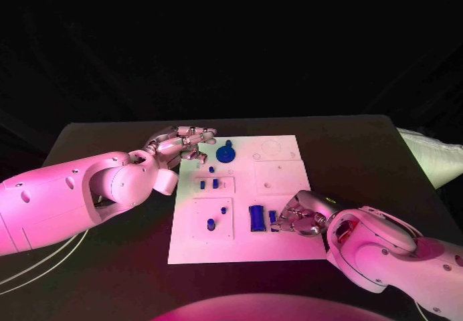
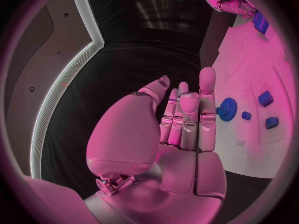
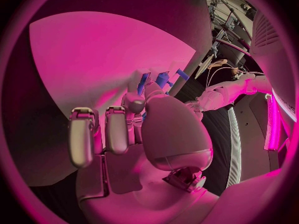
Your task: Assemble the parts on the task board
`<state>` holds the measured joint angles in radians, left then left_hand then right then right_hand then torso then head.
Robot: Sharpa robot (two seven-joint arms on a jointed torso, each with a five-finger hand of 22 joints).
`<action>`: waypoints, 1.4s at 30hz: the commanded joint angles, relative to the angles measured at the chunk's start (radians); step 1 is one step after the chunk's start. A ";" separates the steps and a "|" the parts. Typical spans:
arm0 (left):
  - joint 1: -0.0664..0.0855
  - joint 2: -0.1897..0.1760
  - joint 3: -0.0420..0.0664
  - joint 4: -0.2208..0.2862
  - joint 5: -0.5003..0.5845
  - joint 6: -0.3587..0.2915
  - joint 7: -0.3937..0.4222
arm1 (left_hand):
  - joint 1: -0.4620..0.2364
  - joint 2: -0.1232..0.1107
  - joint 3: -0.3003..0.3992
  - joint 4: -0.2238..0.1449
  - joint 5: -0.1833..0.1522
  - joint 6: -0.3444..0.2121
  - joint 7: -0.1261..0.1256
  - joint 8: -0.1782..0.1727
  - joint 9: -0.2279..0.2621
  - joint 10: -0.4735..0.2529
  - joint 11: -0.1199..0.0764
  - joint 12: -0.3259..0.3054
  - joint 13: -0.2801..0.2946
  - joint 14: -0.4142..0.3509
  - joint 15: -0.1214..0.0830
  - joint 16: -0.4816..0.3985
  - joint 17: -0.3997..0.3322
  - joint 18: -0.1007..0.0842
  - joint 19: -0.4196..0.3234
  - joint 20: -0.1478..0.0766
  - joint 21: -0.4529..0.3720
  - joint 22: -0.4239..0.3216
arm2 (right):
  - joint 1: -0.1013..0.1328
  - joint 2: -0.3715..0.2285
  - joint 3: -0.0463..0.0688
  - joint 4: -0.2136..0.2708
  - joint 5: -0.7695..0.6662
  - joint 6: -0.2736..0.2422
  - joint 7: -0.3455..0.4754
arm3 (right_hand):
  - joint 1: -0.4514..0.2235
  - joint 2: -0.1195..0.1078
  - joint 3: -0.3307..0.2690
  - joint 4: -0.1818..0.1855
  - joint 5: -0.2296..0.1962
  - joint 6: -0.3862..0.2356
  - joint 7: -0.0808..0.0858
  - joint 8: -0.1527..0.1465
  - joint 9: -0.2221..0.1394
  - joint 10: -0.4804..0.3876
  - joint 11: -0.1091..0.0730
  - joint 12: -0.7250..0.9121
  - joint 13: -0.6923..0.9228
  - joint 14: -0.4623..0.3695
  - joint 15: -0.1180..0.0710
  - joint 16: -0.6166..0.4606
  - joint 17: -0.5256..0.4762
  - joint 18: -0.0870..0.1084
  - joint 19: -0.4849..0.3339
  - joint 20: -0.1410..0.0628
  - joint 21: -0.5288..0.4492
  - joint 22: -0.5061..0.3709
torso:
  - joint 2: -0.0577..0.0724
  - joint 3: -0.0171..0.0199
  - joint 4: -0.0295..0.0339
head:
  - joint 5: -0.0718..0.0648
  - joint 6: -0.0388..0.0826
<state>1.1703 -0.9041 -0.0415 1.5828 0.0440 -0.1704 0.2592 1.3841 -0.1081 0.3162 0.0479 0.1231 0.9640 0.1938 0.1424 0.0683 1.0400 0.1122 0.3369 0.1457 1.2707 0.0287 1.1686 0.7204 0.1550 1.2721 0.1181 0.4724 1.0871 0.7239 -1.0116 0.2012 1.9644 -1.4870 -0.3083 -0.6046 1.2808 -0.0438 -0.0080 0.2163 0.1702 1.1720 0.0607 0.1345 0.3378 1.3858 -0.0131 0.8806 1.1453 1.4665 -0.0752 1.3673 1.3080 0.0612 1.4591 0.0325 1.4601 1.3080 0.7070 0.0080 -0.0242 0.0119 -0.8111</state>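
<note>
R hand (image 1: 301,217) at board's (image 1: 280,251) 5 o'clock hovers empty near small blue peg (image 1: 273,216) beside long block (image 1: 257,218). L hand (image 1: 181,144), 11 o'clock, open, by gear (image 1: 226,154).

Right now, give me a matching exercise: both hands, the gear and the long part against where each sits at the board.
Things:
1 left hand
2 right hand
3 gear
4 long part

Places:
A near right edge of the board
B far left corner
C far half, beside the left hand
D near half, beside the right hand

Pairs: 1-B, 2-A, 3-C, 4-D
</note>
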 commanded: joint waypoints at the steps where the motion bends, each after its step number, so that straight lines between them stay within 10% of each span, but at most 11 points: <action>1: 0.000 0.001 0.001 0.000 -0.003 0.019 0.004 | 0.006 0.001 -0.006 0.000 -0.002 -0.006 -0.003 0.006 0.000 -0.005 0.001 0.007 0.001 -0.006 -0.001 0.002 -0.001 0.020 -0.001 0.007 -0.006 -0.001 | -0.003 -0.002 -0.002 0.004 -0.011 -0.008 0.010 | 0.015 -0.003 -0.006 -0.008 0.001 0.004 0.000 -0.005 -0.001 0.002 -0.002 -0.005 -0.002 0.059 -0.005 -0.004 0.008 -0.015 0.004 -0.001 -0.001 0.088 | 0.000 0.0007 -0.0020 | 0.002 0.002; 7: 0.000 0.001 0.000 -0.006 -0.003 0.018 0.006 | 0.006 0.001 -0.006 0.000 -0.002 -0.006 -0.003 0.006 0.000 -0.005 0.001 0.007 0.001 -0.006 -0.001 0.002 -0.002 0.020 -0.001 0.007 -0.007 -0.001 | 0.008 -0.021 0.001 0.019 0.060 -0.101 0.053 | 0.017 -0.019 -0.038 -0.003 0.026 -0.013 0.010 -0.018 -0.006 -0.026 0.005 -0.075 -0.042 0.049 0.001 -0.038 -0.030 -0.006 -0.019 0.002 -0.025 0.052 | -0.004 -0.0009 -0.0013 | -0.003 0.009; 13: -0.001 0.006 0.000 -0.023 0.007 0.017 0.012 | 0.006 0.001 -0.007 0.001 -0.002 -0.007 -0.003 0.007 0.000 -0.006 0.001 0.008 0.001 -0.009 -0.001 -0.001 -0.009 0.022 -0.004 0.007 -0.017 -0.006 | 0.066 -0.037 0.003 -0.020 0.307 -0.207 0.230 | 0.024 -0.024 -0.077 0.011 0.041 -0.051 0.027 -0.043 -0.015 -0.099 0.021 -0.262 -0.158 0.026 0.014 -0.126 -0.123 0.014 -0.072 0.015 -0.087 -0.032 | -0.012 -0.0041 -0.0027 | -0.008 0.020; 22: -0.008 0.015 0.000 -0.057 0.058 -0.016 0.052 | 0.015 0.010 -0.020 0.002 -0.002 -0.011 -0.011 0.024 0.000 -0.021 -0.002 0.021 -0.007 -0.199 0.005 -0.202 -0.240 0.027 -0.117 0.014 -0.131 -0.069 | 0.139 -0.004 0.002 -0.186 0.894 -0.214 0.681 | 0.182 0.044 -0.054 -0.037 0.054 -0.147 0.072 -0.073 -0.040 -0.239 0.059 -0.511 -0.372 -0.135 0.046 -0.667 -0.606 0.120 -0.375 0.042 -0.535 -0.553 | -0.043 -0.0147 -0.0052 | -0.011 0.042; 25: -0.010 0.022 0.000 -0.077 0.070 -0.035 0.073 | 0.022 0.011 -0.015 0.004 -0.003 -0.019 -0.012 0.025 -0.002 -0.024 0.003 0.004 -0.023 -0.259 0.014 -0.350 -0.319 0.026 -0.201 0.024 -0.208 -0.124 | 0.152 0.028 0.001 -0.256 1.046 -0.191 0.795 | 0.277 0.061 0.006 -0.072 0.040 -0.174 0.097 -0.072 -0.060 -0.283 0.088 -0.626 -0.498 -0.222 0.074 -0.815 -0.678 0.121 -0.434 0.060 -0.661 -0.640 | -0.056 -0.0196 -0.0087 | -0.009 0.054; 35: -0.023 0.057 0.000 -0.152 0.093 -0.115 0.153 | 0.031 -0.002 0.027 0.017 -0.004 -0.007 -0.028 -0.007 -0.003 -0.007 0.043 -0.136 -0.083 -0.314 0.100 -0.847 -0.531 0.023 -0.459 0.121 -0.413 -0.408 | 0.185 0.156 0.001 -0.482 1.268 -0.078 0.967 | 0.272 0.003 0.139 -0.063 -0.022 -0.203 0.125 -0.073 -0.158 -0.286 0.154 -0.819 -0.915 -0.398 0.176 -1.262 -1.012 0.118 -0.536 0.170 -1.074 -0.937 | -0.092 -0.0162 -0.0104 | -0.010 0.134; 42: -0.027 0.103 0.001 -0.196 0.095 -0.159 0.185 | 0.021 0.010 -0.030 0.011 -0.005 -0.015 -0.060 -0.074 -0.003 -0.044 0.069 -0.239 -0.085 -0.338 0.126 -1.033 -0.622 0.028 -0.589 0.168 -0.413 -0.631 | 0.205 0.231 0.001 -0.629 1.314 -0.023 1.003 | 0.207 0.005 0.157 -0.112 -0.037 -0.213 0.125 -0.071 -0.220 -0.307 0.164 -0.818 -1.052 -0.360 0.190 -1.305 -1.134 0.122 -0.496 0.191 -1.225 -1.066 | -0.106 -0.0110 -0.0058 | -0.010 0.178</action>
<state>1.1445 -0.8075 -0.0412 1.3919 0.1252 -0.2849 0.3887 1.4103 -0.1076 0.2933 0.0597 0.1230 0.9482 0.1381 0.0725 0.0661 1.0034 0.1802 0.1060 0.0618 0.9317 0.1503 0.1465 0.1042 0.1717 0.6901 0.2845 0.0616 0.4714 0.9288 -0.7877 0.2024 1.3511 -0.2400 -0.4032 0.3302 1.4949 -0.0398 0.1478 0.1097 0.1350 0.9603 0.1825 0.0651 0.1217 1.0784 0.1513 0.0656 0.1009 1.0983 0.1159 0.0642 0.1817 0.1777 0.9550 0.2264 0.2424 0.2493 0.6109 -0.0058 -0.0324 0.0022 -0.6473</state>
